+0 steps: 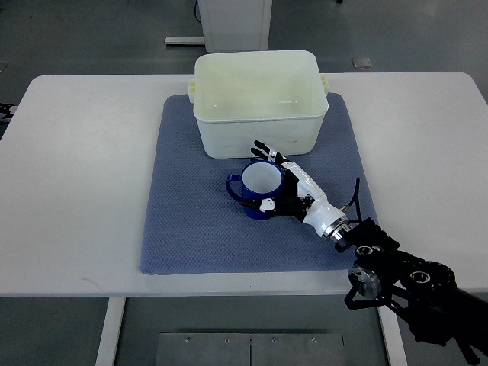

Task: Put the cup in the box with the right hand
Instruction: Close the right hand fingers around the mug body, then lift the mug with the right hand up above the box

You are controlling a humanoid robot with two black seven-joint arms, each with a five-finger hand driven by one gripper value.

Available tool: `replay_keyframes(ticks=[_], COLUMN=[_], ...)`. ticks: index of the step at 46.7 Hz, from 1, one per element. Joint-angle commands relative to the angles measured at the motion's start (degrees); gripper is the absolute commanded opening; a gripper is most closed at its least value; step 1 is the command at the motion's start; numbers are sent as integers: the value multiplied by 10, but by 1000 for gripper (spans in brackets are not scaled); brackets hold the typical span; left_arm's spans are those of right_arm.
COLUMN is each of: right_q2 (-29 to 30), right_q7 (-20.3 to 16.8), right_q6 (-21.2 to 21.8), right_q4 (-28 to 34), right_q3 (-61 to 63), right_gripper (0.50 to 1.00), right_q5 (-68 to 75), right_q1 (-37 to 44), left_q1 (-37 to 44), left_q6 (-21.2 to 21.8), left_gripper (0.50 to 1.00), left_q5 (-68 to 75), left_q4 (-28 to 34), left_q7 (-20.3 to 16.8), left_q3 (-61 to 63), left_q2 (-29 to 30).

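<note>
A blue cup (259,185) with a white inside stands upright on the blue-grey mat (191,229), its handle pointing left. My right hand (267,177) reaches in from the lower right and wraps the cup's right side, fingers behind it and thumb in front. The cream plastic box (259,99) sits just beyond the cup at the mat's far edge, with nothing visible inside. A bit of my left hand shows at the left edge.
The white table (76,191) carries the mat. A white pedestal (235,23) stands past the table's far edge on the grey floor.
</note>
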Motion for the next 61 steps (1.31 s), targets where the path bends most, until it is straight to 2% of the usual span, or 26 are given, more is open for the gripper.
replay_keyframes(ticks=[1, 10, 18, 24, 28, 30, 45, 61], right_q2=[2, 10, 21, 26, 26, 26, 12, -95], right_q7=[0, 0, 0, 0, 0, 0, 0, 0], right_q6=[-2, -14, -43, -51, -52, -52, -51, -41], right_q4=[0, 0, -7, -15, -15, -15, -9, 34], right_q3=[-1, -1, -1, -1, -2, -4, -49, -46], right_gripper=[995, 977, 872, 740, 607, 500, 500, 500], right_q5=[0, 0, 0, 1, 1, 0, 2, 12], right_q1=[0, 1, 2, 2, 1, 1, 16, 47], left_q1=[0, 0, 0, 0, 0, 0, 0, 0], left_q6=[0, 0, 0, 0, 0, 0, 0, 0], left_gripper=[1000, 1000, 1000, 1000, 1000, 1000, 1000, 1000], left_q5=[0, 0, 0, 0, 0, 0, 0, 0], left_q4=[0, 0, 0, 0, 0, 0, 0, 0], left_q7=[0, 0, 0, 0, 0, 0, 0, 0], left_q3=[0, 0, 0, 0, 0, 0, 0, 0], left_q2=[0, 0, 0, 0, 0, 0, 0, 0])
